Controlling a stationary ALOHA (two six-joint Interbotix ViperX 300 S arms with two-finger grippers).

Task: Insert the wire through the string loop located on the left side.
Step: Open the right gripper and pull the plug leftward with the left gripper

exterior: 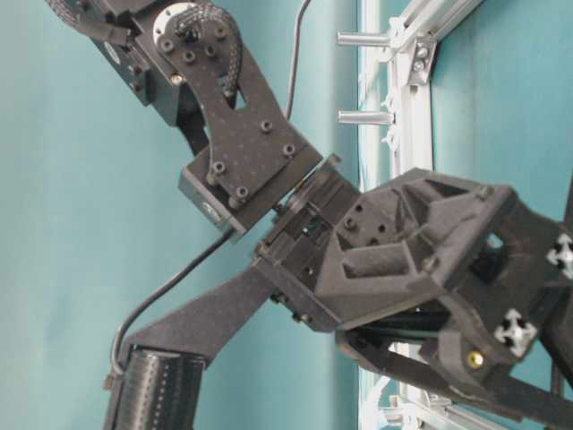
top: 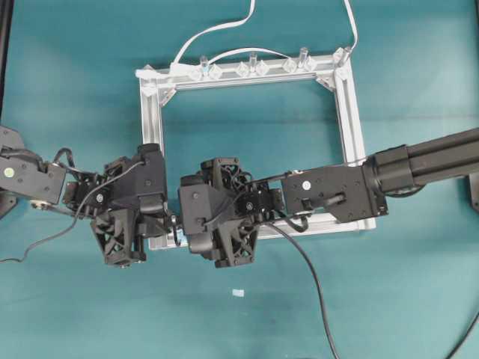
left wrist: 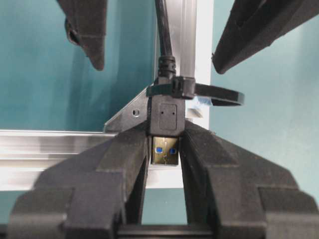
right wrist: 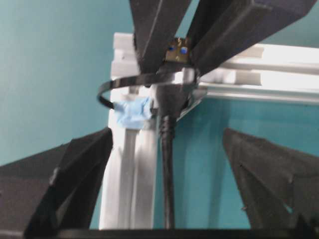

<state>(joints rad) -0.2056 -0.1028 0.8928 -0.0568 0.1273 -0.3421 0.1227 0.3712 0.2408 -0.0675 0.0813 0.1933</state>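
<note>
In the left wrist view the wire (left wrist: 163, 35) ends in a chunky black plug (left wrist: 164, 112) with a metal tip. My left gripper (left wrist: 165, 144) is shut on that plug at the corner of the silver frame (left wrist: 60, 149). The string loop (left wrist: 219, 97), a thin black band, wraps around the plug's neck, so the plug sits through it. In the right wrist view my right gripper (right wrist: 167, 137) is open wide. The wire (right wrist: 167, 164) runs freely between its fingers, touching neither. The loop (right wrist: 124, 82) hangs above a blue tape patch (right wrist: 130, 112).
The aluminium frame (top: 348, 134) lies flat on the teal mat. Both arms meet at its near left corner. Clear clips (top: 251, 67) and a white cable (top: 217, 30) sit along the far rail. A small white scrap (top: 238, 292) lies on the mat.
</note>
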